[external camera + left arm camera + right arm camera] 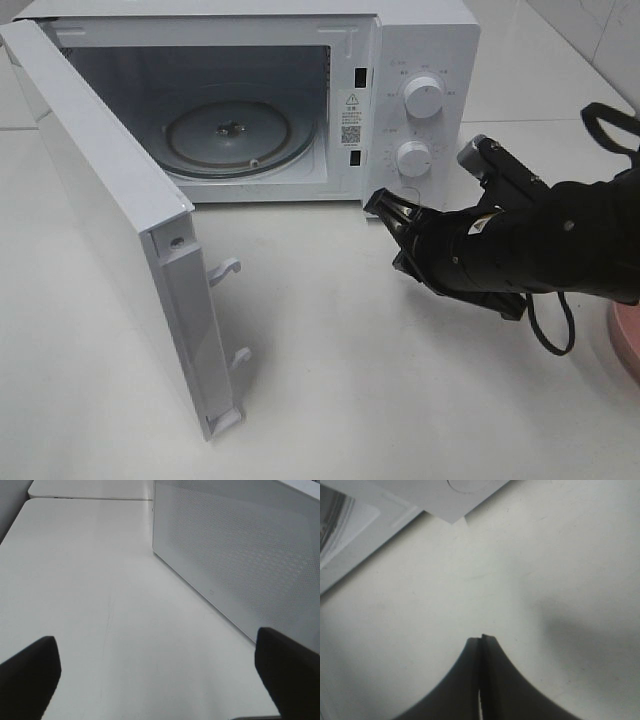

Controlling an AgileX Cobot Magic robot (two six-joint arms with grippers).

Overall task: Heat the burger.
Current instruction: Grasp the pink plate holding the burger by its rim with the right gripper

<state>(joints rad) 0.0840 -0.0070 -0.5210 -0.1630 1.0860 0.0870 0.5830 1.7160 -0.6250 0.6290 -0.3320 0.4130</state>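
Exterior high: one microwave (430, 35), door (100, 200) open, two knobs (424, 97), one right gripper (375, 203).

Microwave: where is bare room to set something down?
The glass turntable inside is bare. The table is free between the open door and the right gripper. Crowded: right edge, with the arm and a pink plate.

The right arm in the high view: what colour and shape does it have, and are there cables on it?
The right arm is black and bulky, with glossy casing. A grey metal block sits on its wrist, and a thin black cable loops below it. Its end effector has dark fingers that narrow to thin tips.
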